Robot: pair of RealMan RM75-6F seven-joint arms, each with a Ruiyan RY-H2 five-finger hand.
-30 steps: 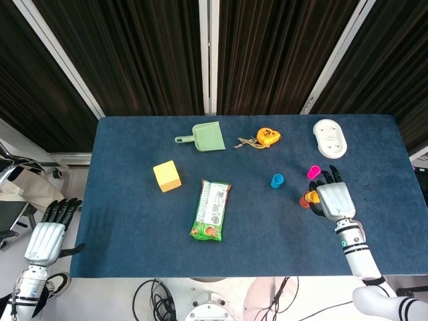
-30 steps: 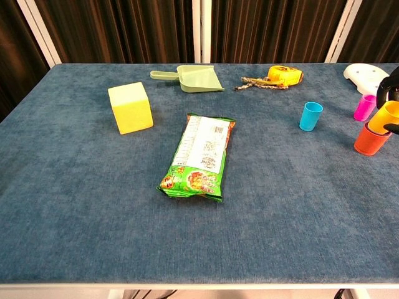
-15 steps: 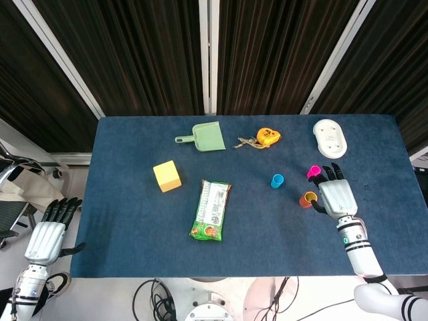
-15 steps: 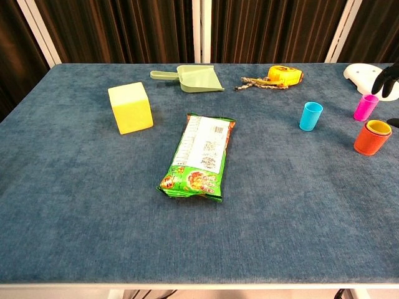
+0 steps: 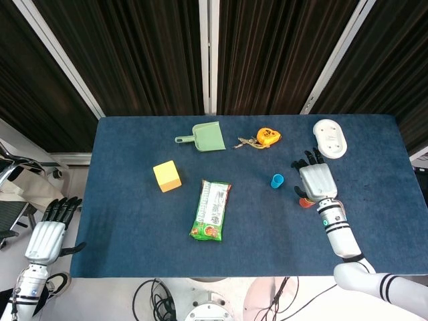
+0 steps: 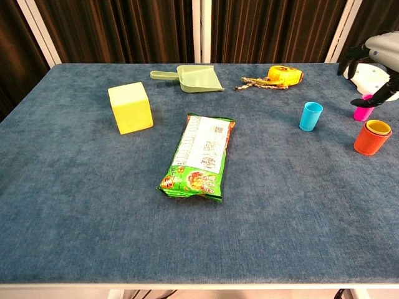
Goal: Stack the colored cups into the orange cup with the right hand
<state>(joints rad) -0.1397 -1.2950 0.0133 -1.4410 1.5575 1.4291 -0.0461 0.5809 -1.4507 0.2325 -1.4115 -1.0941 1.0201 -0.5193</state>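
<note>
We are finding the right robot hand [image 5: 315,180] hovering above the right part of the surface [image 6: 93,205], fingers spread and holding nothing. It is sitting over the pink cup [image 6: 362,112], which it is hiding in the head view; in the chest view the fingers [image 6: 346,59] are hanging just above and beside that cup. We judge this placing to be a line-up for the next pick.

The orange cup [image 6: 371,141] is standing upright near the right edge, and a yellow cup [image 6: 378,128] is already sitting nested inside it, its rim showing above. The blue cup [image 6: 310,116] is standing alone to the left, well apart from the stack, so two cups are remaining to be nested.

The left robot hand [image 5: 48,233] is hanging off the surface at the near left, fingers loosely extended and empty, in keeping with a right-hand task.

A snack packet [image 6: 199,156], a yellow block [image 6: 129,108] and a dustpan [image 6: 190,78] are lying well clear to the left.
</note>
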